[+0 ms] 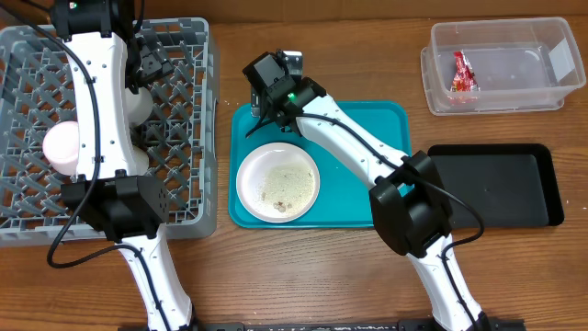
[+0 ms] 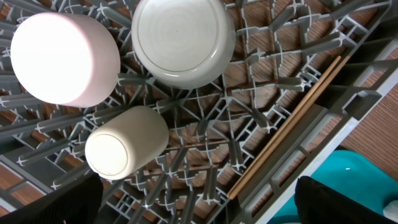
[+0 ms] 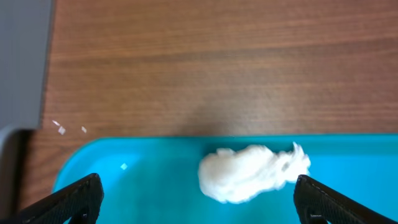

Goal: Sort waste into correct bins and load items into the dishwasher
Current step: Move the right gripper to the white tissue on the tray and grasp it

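left wrist: chopsticks (image 2: 285,127) slanting up-right

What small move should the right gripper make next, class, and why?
Probably lower and close on the crumpled white tissue: it lies on the teal tray between the open fingers of the right gripper, not yet grasped.

Brightly and evenly lit from above, with only faint soft shadows. Blown out to glaring white on the pale bowl (image 2: 65,59); slightly soft-focused on the tissue (image 3: 252,174).
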Controlling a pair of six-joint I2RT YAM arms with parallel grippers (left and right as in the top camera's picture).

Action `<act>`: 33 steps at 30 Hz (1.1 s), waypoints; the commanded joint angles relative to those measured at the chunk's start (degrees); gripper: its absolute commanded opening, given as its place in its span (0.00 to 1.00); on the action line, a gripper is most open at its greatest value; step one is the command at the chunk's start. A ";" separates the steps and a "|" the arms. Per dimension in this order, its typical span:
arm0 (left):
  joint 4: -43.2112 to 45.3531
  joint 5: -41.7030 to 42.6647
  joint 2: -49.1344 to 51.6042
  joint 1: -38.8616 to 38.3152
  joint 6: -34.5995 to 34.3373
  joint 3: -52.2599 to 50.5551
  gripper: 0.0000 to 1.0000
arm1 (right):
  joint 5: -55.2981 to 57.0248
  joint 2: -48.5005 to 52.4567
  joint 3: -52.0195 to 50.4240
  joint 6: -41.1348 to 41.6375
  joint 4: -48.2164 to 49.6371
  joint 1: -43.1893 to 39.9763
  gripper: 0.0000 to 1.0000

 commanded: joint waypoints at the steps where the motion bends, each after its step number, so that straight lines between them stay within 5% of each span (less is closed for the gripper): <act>1: 0.09 -1.18 0.04 -0.02 -0.13 0.13 1.00 | 0.85 1.97 1.20 -0.39 1.36 -1.68 1.00; 17: 0.09 -1.18 0.04 -0.02 -0.13 0.13 1.00 | -1.79 8.15 1.20 -0.39 -3.82 -4.09 0.98; 20: 0.09 -1.18 0.04 -0.02 -0.13 0.13 1.00 | -1.79 8.04 1.29 -0.42 -4.83 -4.09 0.87; 25: 0.09 -1.16 0.04 -0.02 -0.13 0.13 1.00 | -1.77 7.15 1.29 -0.42 -4.76 -4.09 0.50; 30: 0.09 -1.16 0.04 -0.02 -0.13 0.13 1.00 | -1.75 4.90 1.29 -0.46 -5.07 -4.09 0.41; 33: 0.11 -1.18 0.04 -0.02 -0.13 0.13 1.00 | 0.37 1.90 1.31 -0.61 -6.54 -4.35 0.22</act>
